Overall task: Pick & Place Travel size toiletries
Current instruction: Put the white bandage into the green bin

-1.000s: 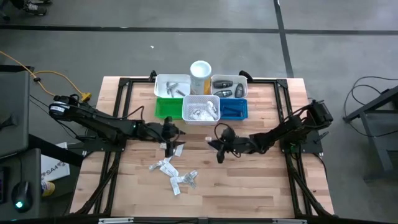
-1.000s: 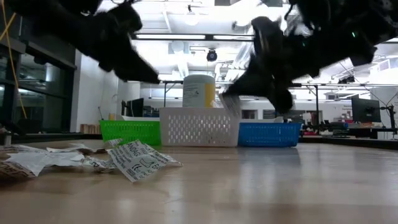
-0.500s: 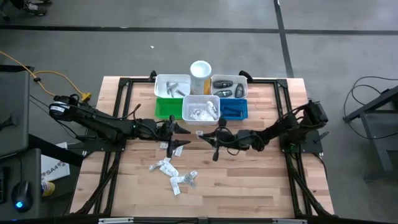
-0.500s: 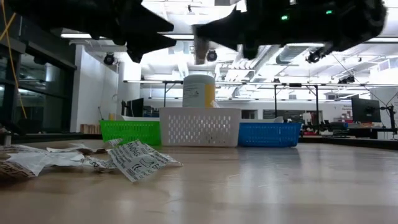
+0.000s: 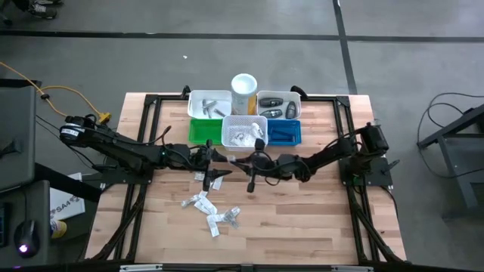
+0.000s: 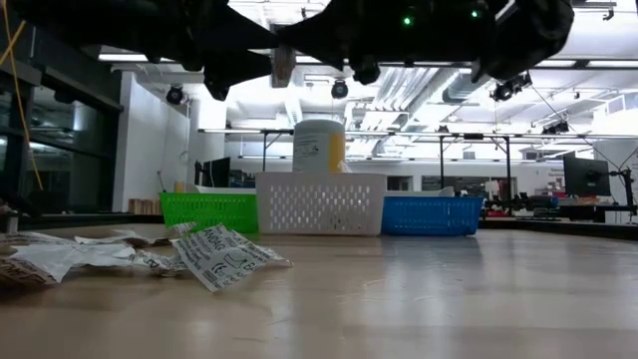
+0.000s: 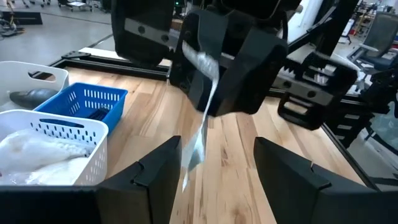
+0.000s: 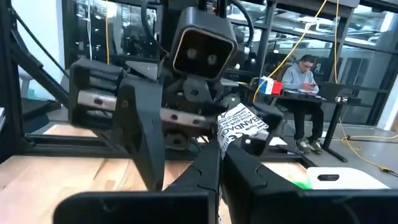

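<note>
Crinkly printed packet (image 8: 241,125) pinched in right fingers (image 8: 205,180), left fingers (image 7: 155,177) spread, empty

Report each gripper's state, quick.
Left gripper: open, holding nothing, facing the right gripper.
Right gripper: shut on a crinkly white packet with dark print, held above the table.

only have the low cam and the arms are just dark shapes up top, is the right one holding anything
Observer: Yes. The right gripper has its jaws shut on a white crinkly packet with black print.
Operator: wheres the left one
Observer: The left gripper faces it with its jaws open, and the packet hangs just ahead of them.
Operator: where over the table
Observer: Both meet near the white perforated plastic bin, on the side away from the tall cylinder.
</note>
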